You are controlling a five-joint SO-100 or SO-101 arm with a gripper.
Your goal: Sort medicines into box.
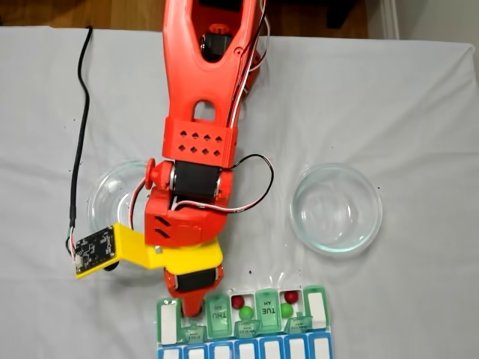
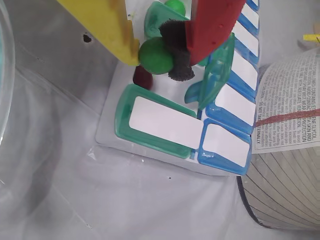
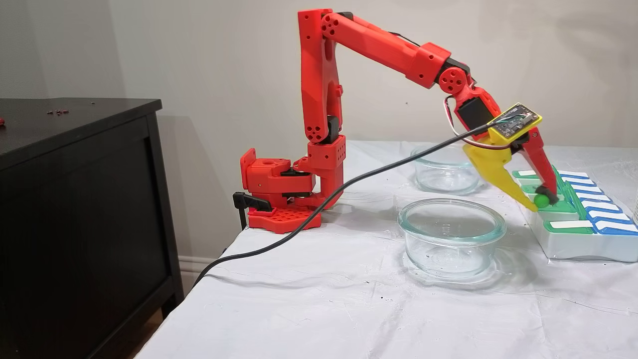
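My gripper [image 2: 161,56] is shut on a green ball [image 2: 152,55], pinched between the yellow finger [image 2: 107,25] and the red finger's black pad [image 2: 175,50]. In a fixed view the gripper [image 3: 541,200] holds that green ball [image 3: 542,200] just above the box [image 3: 573,249], over an open compartment near its end. A dark red ball [image 2: 142,77] lies in the compartment right below. In a fixed view from above, the gripper [image 1: 191,310] covers the box's [image 1: 168,320] left part. Two red balls [image 1: 238,301] [image 1: 291,297] and two green balls [image 1: 245,312] [image 1: 286,309] lie in open compartments further right.
Two round glass dishes stand on the white cloth, one [image 1: 336,208] free to the right, one [image 1: 112,194] partly under the arm. An open green lid [image 2: 217,75] stands up beside the red finger. A labelled container [image 2: 285,150] stands next to the box. A black cable [image 1: 78,149] trails left.
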